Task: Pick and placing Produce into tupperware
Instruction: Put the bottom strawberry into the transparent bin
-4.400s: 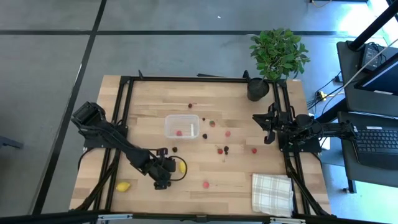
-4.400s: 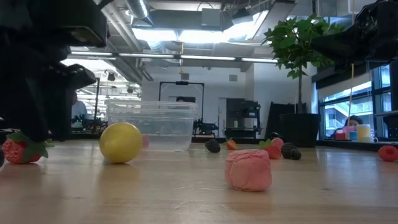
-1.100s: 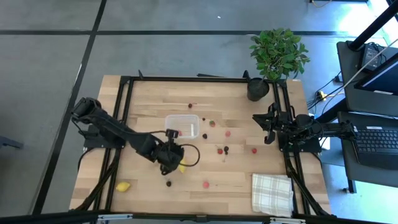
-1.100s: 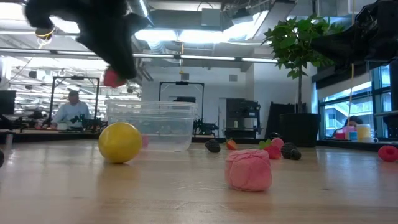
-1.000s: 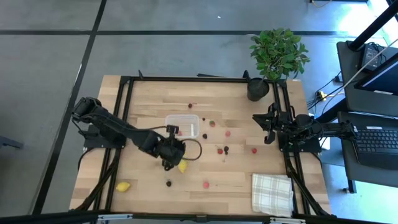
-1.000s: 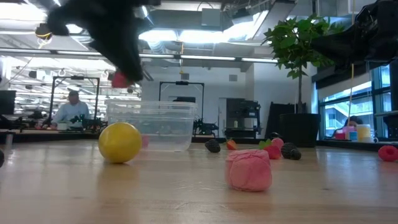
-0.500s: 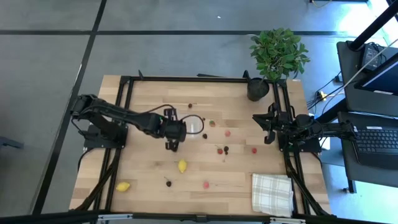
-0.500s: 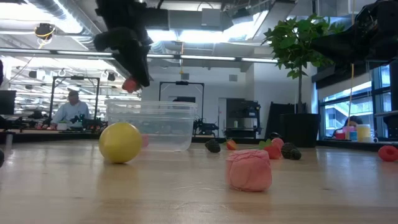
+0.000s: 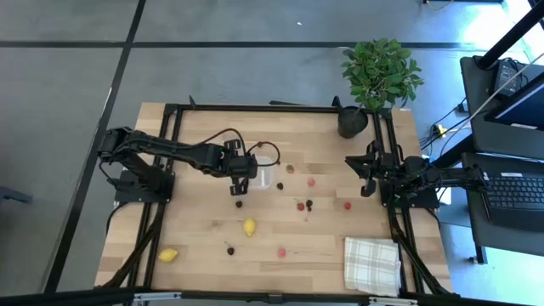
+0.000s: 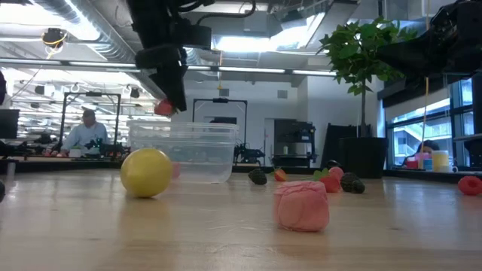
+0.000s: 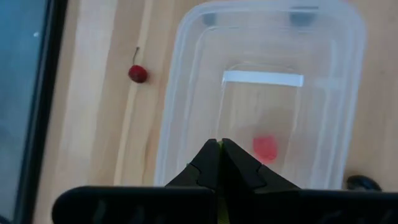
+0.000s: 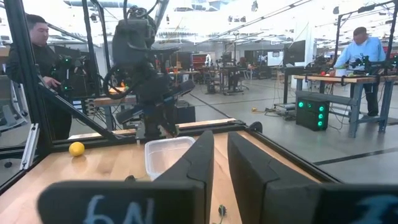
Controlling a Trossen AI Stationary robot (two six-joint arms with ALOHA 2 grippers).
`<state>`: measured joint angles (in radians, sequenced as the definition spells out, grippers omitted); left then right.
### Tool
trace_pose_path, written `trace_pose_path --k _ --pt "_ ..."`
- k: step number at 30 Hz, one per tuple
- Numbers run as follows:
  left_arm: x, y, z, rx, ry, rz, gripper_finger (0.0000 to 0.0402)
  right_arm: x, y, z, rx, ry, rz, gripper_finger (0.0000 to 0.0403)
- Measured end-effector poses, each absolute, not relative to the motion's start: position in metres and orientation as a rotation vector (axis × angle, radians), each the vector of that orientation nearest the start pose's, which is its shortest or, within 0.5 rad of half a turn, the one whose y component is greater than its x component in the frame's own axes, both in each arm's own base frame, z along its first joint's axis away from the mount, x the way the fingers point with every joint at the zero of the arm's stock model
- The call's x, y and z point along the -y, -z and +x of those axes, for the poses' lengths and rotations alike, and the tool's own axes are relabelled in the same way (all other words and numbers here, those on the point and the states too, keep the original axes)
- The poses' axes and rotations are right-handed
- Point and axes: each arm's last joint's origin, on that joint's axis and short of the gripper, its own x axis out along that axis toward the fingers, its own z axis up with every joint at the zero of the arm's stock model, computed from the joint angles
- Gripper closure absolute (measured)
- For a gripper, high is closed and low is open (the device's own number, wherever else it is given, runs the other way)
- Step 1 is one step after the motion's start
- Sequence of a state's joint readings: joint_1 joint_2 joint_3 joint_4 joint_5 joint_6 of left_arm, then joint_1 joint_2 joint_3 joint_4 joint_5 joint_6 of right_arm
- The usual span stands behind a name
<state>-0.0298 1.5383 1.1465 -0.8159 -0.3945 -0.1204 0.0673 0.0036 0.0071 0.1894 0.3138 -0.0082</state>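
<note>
The clear tupperware (image 9: 265,176) stands on the table's middle, with one red piece (image 11: 265,147) lying inside it. My left gripper (image 9: 238,187) hangs above the tub's left part (image 10: 184,150), shut on a small red berry (image 10: 163,108). Two yellow lemons (image 9: 248,227) (image 9: 168,254) rest on the wood nearer the near edge. Red and dark berries (image 9: 302,204) lie scattered to the tub's right, and a cherry (image 11: 137,73) lies beside it. My right gripper (image 9: 367,174) waits at the table's right side, its fingers a narrow gap apart (image 12: 219,168). My left gripper pinches the red berry (image 10: 163,108) between its fingertips, coming from above and pointing down. The berry is lifted clear, just over the tub's rim (image 10: 181,125). In the wrist view the shut fingers (image 11: 211,158) hide it.
A potted plant (image 9: 378,72) stands at the far right corner and a checked cloth (image 9: 371,263) lies at the near right corner. Black frame rails (image 9: 170,161) run along both sides. A pink piece (image 10: 301,205) lies near the near edge. People stand in the room behind.
My left gripper, shut on the red berry, has moved from above the lemon toward the far edge and a little right, and now hangs over the tupperware. The berry was lifted off the table and travelled with it. The lemon and the tub stayed put.
</note>
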Motion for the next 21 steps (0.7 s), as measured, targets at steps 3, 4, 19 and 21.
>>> trace_pose_path --k 3,4,19,21 --pt "-0.004 -0.241 0.296 -1.148 -0.382 0.13 0.0394 0.003 -0.184 0.095 0.189 0.246 0.028 0.0352" --pt "-0.005 -0.241 0.296 -1.148 -0.382 0.128 0.0394 0.003 -0.184 0.095 0.188 0.246 0.028 0.0352" --pt "-0.004 -0.228 0.309 -1.138 -0.338 0.088 0.0397 0.003 -0.181 0.095 0.165 0.246 0.028 0.0352" --pt "-0.005 -0.226 0.312 -1.136 -0.34 0.085 0.0399 0.003 -0.181 0.095 0.162 0.246 0.027 0.0352"
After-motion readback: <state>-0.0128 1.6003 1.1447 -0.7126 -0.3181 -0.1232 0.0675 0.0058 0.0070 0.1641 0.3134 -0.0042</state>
